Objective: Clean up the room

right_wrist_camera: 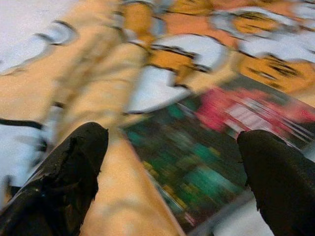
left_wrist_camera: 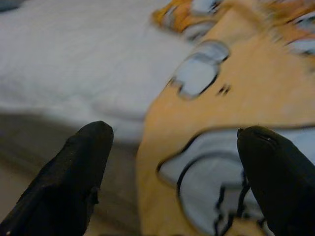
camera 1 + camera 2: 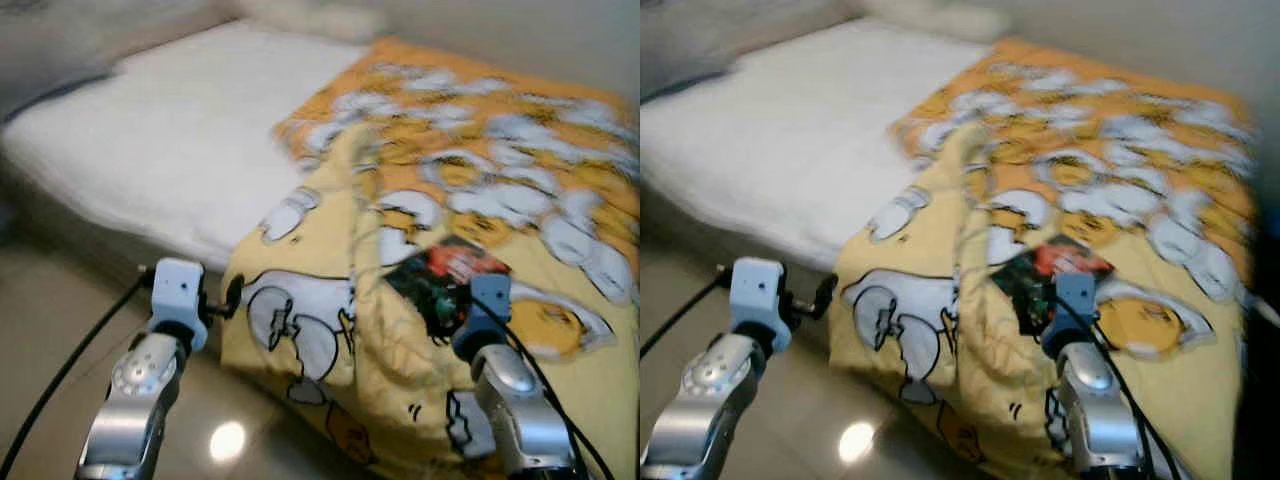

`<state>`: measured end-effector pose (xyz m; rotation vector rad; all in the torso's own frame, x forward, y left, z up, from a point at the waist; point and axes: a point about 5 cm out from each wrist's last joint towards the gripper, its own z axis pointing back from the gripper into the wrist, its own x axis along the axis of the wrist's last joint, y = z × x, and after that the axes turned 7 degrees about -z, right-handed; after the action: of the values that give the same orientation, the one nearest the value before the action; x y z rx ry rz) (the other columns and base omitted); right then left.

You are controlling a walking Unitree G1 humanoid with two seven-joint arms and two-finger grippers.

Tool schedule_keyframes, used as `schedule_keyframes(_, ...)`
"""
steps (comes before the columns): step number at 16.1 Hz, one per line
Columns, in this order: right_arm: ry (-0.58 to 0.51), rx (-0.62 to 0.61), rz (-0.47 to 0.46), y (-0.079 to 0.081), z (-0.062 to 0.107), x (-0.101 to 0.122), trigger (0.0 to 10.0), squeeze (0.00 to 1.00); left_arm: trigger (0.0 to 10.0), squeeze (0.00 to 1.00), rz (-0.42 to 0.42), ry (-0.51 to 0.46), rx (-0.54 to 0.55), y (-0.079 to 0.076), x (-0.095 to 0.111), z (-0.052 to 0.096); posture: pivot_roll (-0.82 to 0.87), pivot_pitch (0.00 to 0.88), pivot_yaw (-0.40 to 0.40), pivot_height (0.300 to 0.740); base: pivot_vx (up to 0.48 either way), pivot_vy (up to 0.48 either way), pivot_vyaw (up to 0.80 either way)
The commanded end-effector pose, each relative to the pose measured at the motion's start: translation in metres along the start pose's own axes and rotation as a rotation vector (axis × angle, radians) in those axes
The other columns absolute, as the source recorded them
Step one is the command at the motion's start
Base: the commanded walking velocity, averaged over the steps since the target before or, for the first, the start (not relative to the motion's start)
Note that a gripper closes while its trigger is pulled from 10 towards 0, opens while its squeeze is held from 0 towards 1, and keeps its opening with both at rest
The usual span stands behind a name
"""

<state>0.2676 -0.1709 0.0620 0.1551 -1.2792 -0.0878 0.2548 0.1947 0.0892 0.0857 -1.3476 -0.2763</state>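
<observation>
A yellow and orange cartoon blanket (image 3: 480,170) covers the right part of a bed and hangs over its front edge. A dark packet (image 3: 450,270) with red and green print lies flat on the blanket near that edge. My right gripper (image 1: 172,157) is open just in front of the packet (image 1: 221,142), with one finger (image 1: 74,167) over a blanket fold. My left gripper (image 2: 172,147) is open beside the hanging left edge of the blanket (image 2: 236,113), holding nothing. The views are blurred.
The left part of the bed shows a bare white sheet (image 3: 170,140), with a pillow (image 3: 310,15) at the far end. Glossy beige floor tiles (image 3: 60,320) lie in front of the bed. A black cable (image 3: 70,365) runs along my left arm.
</observation>
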Motion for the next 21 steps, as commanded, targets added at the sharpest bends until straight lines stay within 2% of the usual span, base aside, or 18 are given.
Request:
schedule_keyframes(1,0.004,0.0,0.015,-0.002,0.002,-0.001,10.0,0.0,10.0,1.0,-0.008,-0.027,-0.003,0.0,0.007,-0.002,0.04,0.0,-0.008,0.74,0.0,-0.48,0.8)
schedule_keyframes(5,0.02,0.025,0.01,0.001,0.002,-0.004,10.0,0.0,10.0,1.0,-0.014,-0.027,-0.007,0.0,0.008,-0.002,0.04,0.0,-0.006,0.74,0.0,-0.48,0.8)
schedule_keyframes(7,0.025,0.028,-0.034,0.0,0.003,-0.005,10.0,0.0,10.0,1.0,-0.012,-0.029,-0.014,-0.001,0.008,-0.003,0.04,0.0,-0.006,0.74,0.0,0.0,0.0)
schedule_keyframes(10,0.04,0.04,-0.024,-0.001,0.003,-0.007,10.0,0.0,10.0,1.0,-0.046,-0.036,-0.081,-0.008,0.009,-0.002,0.04,0.0,-0.008,0.74,0.0,0.0,0.0)
schedule_keyframes(21,0.047,0.043,-0.033,0.001,0.002,-0.008,10.0,0.0,10.0,1.0,-0.077,-0.031,-0.132,-0.012,0.008,-0.001,0.04,0.0,-0.008,0.74,0.0,0.0,0.0)
